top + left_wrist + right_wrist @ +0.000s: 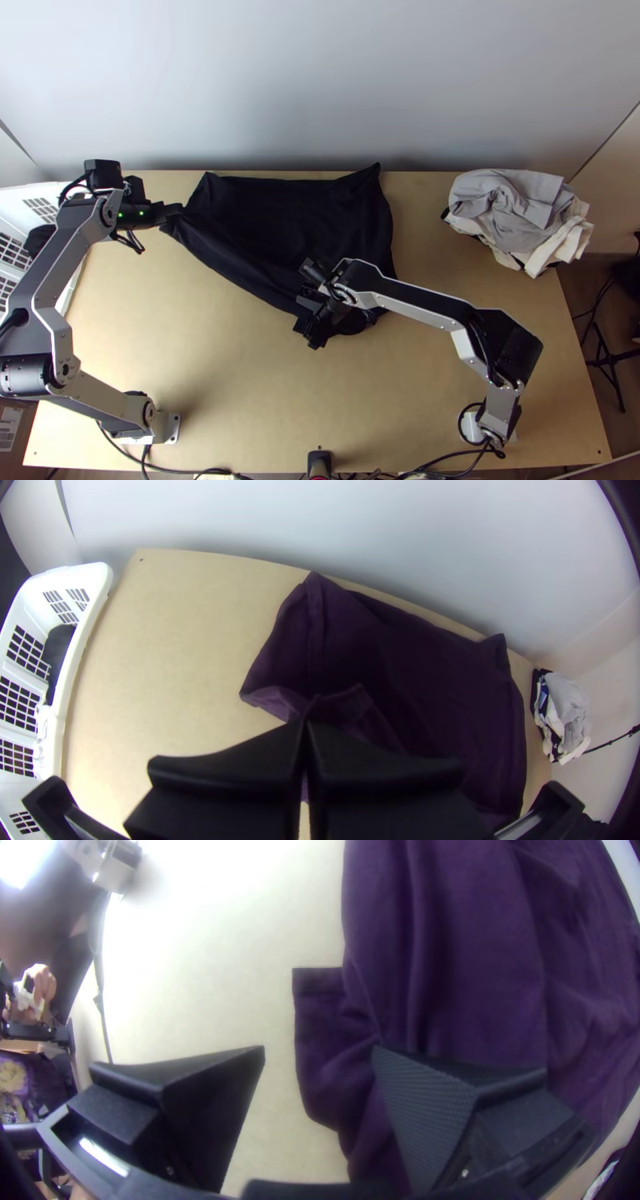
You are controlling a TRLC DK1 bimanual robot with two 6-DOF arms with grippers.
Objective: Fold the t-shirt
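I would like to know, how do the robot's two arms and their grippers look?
The left arm and right arm have silver-grey links and black joints, with black cables. Two small green lights glow near the left arm's end. The left gripper and right gripper have wide black fingers; one right finger shows a finely textured face.

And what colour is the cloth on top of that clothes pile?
The top cloth is light grey; the top view shows it best.
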